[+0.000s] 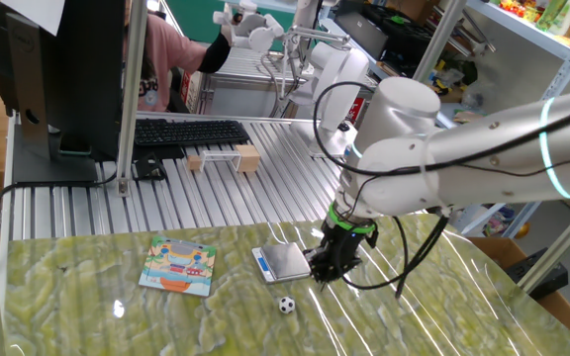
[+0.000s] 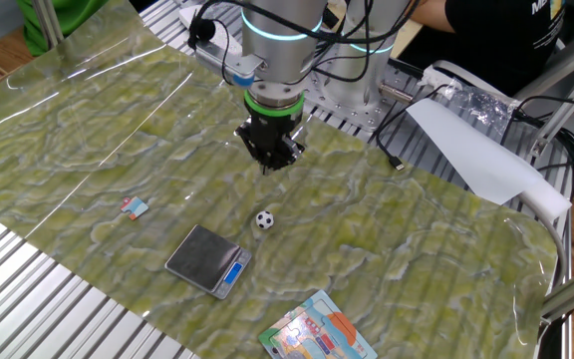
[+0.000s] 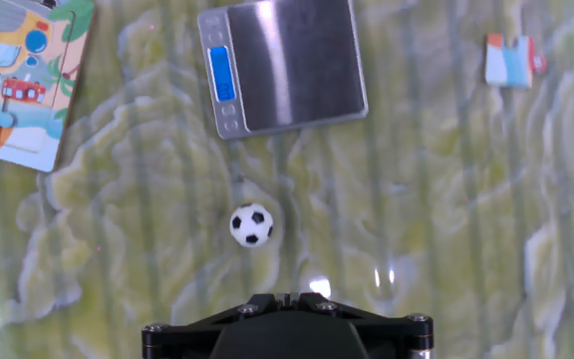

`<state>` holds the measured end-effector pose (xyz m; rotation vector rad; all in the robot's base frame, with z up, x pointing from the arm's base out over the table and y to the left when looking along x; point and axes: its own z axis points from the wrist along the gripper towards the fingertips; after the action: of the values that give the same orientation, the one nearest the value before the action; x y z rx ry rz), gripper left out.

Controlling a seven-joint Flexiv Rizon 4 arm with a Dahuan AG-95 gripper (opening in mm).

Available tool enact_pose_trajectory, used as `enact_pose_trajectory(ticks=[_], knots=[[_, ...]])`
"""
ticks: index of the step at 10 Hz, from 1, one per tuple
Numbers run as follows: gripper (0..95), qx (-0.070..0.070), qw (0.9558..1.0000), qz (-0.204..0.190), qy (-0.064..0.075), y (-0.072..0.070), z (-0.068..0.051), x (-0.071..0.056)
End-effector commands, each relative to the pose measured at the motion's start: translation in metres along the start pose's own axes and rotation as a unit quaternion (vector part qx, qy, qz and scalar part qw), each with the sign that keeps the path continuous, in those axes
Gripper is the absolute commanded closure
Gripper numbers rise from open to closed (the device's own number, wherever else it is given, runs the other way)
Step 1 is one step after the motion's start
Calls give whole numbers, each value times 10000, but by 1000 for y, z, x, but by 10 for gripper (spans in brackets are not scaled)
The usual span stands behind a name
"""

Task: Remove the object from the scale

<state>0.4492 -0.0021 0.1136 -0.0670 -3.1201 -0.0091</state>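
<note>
The tiny black-and-white ball [image 1: 285, 305] lies on the green marbled mat, off the scale and a short way from its display end. It also shows in the other fixed view [image 2: 264, 219] and in the hand view [image 3: 251, 224]. The silver pocket scale [image 1: 283, 262] [image 2: 207, 259] [image 3: 282, 65] lies flat with nothing on its platform. My gripper [image 1: 327, 275] [image 2: 269, 165] [image 3: 287, 296] hangs above the mat beside the scale and a little back from the ball. Its jaws are together and hold nothing.
A colourful illustrated card [image 1: 178, 266] [image 2: 317, 329] [image 3: 18, 80] lies on the mat beyond the scale. A small white-blue scrap [image 2: 135, 207] [image 3: 511, 60] lies on the other side. A keyboard [image 1: 186, 132] and a wooden piece [image 1: 221, 158] sit on the slatted table behind.
</note>
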Motion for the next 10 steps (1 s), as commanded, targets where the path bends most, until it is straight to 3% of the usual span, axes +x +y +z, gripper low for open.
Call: enact_pose_trajectory(ticks=[1,5,10], knots=[[950,13,9996,-291,14,-2,-9,6],[950,-10,9994,-334,44,0,-11,10],[950,-34,9997,-222,-31,-1,-12,8]])
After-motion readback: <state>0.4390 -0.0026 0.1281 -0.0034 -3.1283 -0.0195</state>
